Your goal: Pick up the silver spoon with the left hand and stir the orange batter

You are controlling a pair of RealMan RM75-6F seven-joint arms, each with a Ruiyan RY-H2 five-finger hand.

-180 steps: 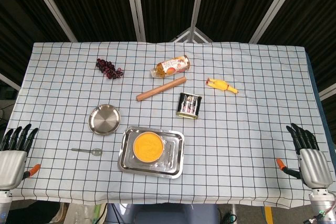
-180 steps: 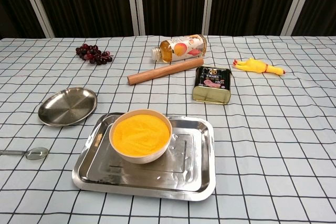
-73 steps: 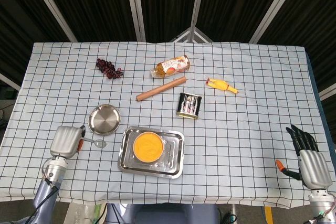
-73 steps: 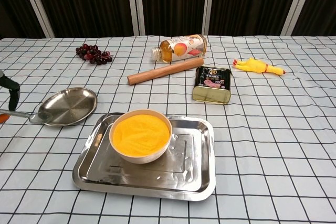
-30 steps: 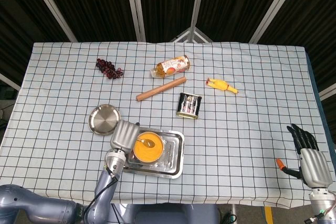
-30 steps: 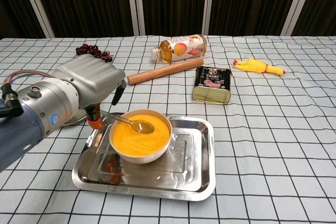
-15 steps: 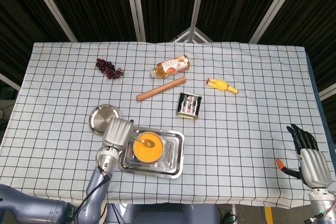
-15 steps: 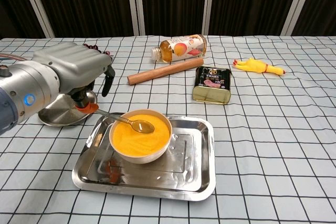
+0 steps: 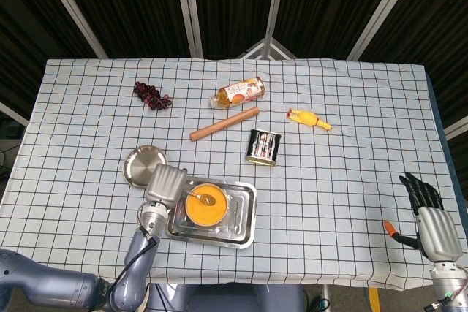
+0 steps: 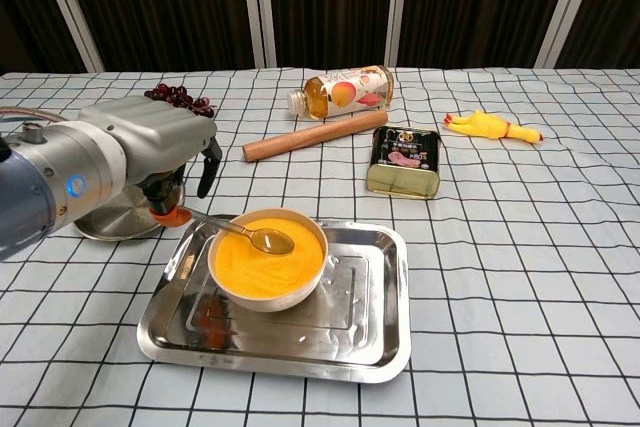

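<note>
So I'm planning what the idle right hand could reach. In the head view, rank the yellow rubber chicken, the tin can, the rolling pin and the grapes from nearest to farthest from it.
From the right hand, at the table's near right corner:
1. Yellow rubber chicken, right of centre.
2. Tin can, centre.
3. Rolling pin, left of centre, lying at a slant.
4. Grapes, far left.

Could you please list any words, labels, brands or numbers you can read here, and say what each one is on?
No text can be read.
Clear plastic juice bottle lying on its side: fruit-picture label, print too blurred.
Dark rectangular tin can: pictured label, lettering too small.
Left robot hand wrist: blue light, no text.
</note>
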